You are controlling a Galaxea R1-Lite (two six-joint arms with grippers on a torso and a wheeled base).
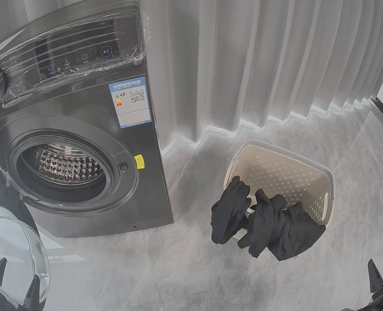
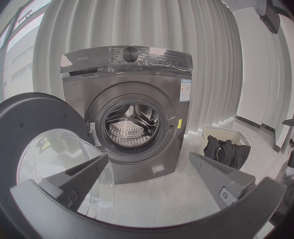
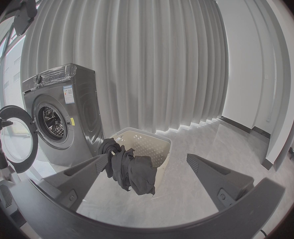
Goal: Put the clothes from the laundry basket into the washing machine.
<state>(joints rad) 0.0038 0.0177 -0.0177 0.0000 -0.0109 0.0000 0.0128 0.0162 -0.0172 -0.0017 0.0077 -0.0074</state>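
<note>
washing machine (image 1: 79,122) on the left with its door (image 1: 14,247) swung open out front-left, laundry basket (image 1: 286,173) on the floor (image 1: 191,273) off to its right, clothes (image 1: 265,225) hanging over the basket's near rim, half in half out, curtain (image 1: 265,44) right behind both

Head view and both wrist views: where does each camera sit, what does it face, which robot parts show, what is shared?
Head view: on head, looking down at washing machine, laundry basket and clothes over its rim; left end effector, right end effector at lower corners.
Left wrist view: on the left wrist, facing the open door and drum; its end effector open.
Right wrist view: right wrist, facing the laundry basket; end effector open.
Shared: all show washing machine, laundry basket, clothes.
</note>
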